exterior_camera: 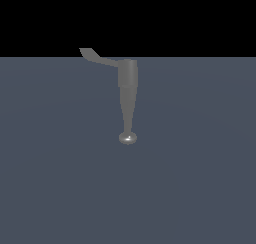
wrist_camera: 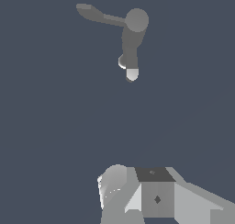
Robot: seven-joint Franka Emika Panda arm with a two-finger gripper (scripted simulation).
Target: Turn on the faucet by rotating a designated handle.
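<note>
We see the faucet (exterior_camera: 128, 88) alone on the flat grey desk (exterior_camera: 50, 188), its cylinder tapering to a thin stem that ends in a small shiny knob (exterior_camera: 128, 137). The handle (exterior_camera: 97, 58) projects sideways from the top of the faucet's cylinder, towards the exterior view's left, ending in a flattened, flared tip.

In the wrist view the end effector (wrist_camera: 151, 198) shows only as white and grey housing, well apart from the faucet (wrist_camera: 133, 35); we cannot tell whether its fingers are wide or narrow. It holds nothing.

We judge the handle (wrist_camera: 96, 15) rigid, smooth metal, likely slippery, pivoting about the cylinder. We would press near the flared tip, farthest from the cylinder, for leverage.
</note>
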